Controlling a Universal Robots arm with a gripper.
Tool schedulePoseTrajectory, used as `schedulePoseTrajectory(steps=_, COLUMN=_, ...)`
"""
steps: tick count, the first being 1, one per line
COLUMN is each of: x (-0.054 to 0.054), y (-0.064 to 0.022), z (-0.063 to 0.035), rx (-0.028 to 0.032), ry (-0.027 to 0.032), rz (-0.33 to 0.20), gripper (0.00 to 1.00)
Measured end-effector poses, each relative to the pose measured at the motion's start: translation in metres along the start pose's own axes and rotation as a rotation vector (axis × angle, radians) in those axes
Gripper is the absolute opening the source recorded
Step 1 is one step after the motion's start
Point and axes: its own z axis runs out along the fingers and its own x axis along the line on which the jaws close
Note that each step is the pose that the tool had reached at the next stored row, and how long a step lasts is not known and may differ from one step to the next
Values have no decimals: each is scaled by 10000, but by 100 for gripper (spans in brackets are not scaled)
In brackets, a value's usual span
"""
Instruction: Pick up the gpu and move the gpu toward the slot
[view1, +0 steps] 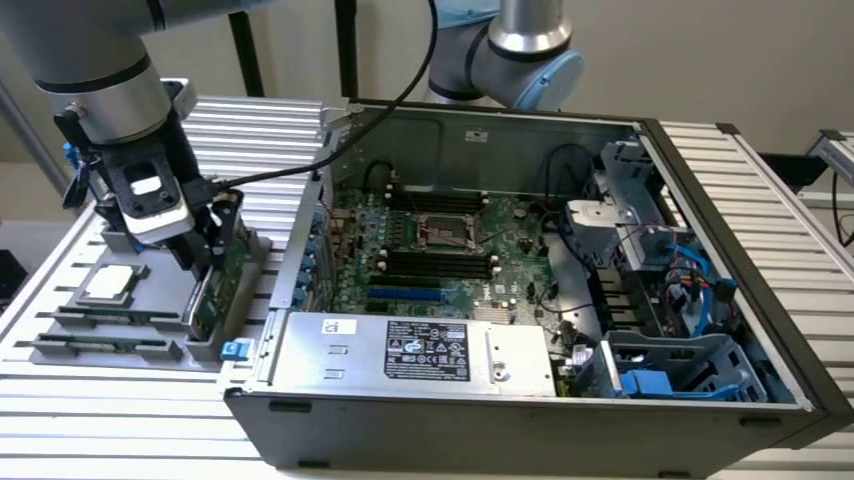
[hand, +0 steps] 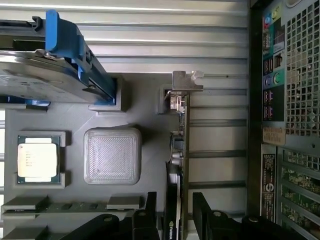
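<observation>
The gpu (view1: 218, 275) stands on its long edge in the grey parts tray (view1: 158, 300), at the exterior view's left, beside the open computer case. In the wrist view the gpu (hand: 183, 145) shows edge-on as a thin green card with its silver bracket (hand: 186, 82) at the far end. My gripper (view1: 208, 258) is lowered over it. My gripper (hand: 176, 226) is open, with one dark finger on each side of the card and a narrow gap showing. The card still sits in the tray. A blue slot (view1: 407, 296) lies on the motherboard inside the case.
The tray (hand: 147, 120) also holds a processor chip (hand: 38, 159), a ribbed grey square block (hand: 112, 155), memory sticks (hand: 75, 204) and a silver hard drive with blue rails (hand: 55, 65). The case's rear wall (hand: 295, 100) rises close beside the card. A power supply (view1: 414, 350) fills the case's front.
</observation>
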Motion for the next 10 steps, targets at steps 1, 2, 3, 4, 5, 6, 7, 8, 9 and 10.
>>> schedulePoseTrajectory(steps=1, x=1, y=1, z=8, rx=0, ry=-10, rz=-1, gripper=42)
schedulePoseTrajectory(steps=2, x=2, y=2, z=16, rx=1, ry=-19, rz=0, gripper=42)
schedulePoseTrajectory(steps=3, x=4, y=3, z=26, rx=0, ry=-28, rz=1, gripper=42)
schedulePoseTrajectory(steps=4, x=5, y=5, z=36, rx=0, ry=-36, rz=1, gripper=42)
schedulePoseTrajectory(steps=5, x=6, y=7, z=45, rx=0, ry=-42, rz=1, gripper=42)
schedulePoseTrajectory(steps=6, x=6, y=8, z=55, rx=0, ry=-46, rz=1, gripper=42)
schedulePoseTrajectory(steps=7, x=7, y=10, z=64, rx=0, ry=-48, rz=1, gripper=42)
schedulePoseTrajectory(steps=8, x=8, y=12, z=73, rx=0, ry=-50, rz=2, gripper=42)
schedulePoseTrajectory(steps=9, x=9, y=14, z=83, rx=-1, ry=-53, rz=1, gripper=42)
schedulePoseTrajectory(steps=10, x=9, y=17, z=91, rx=0, ry=-54, rz=1, gripper=42)
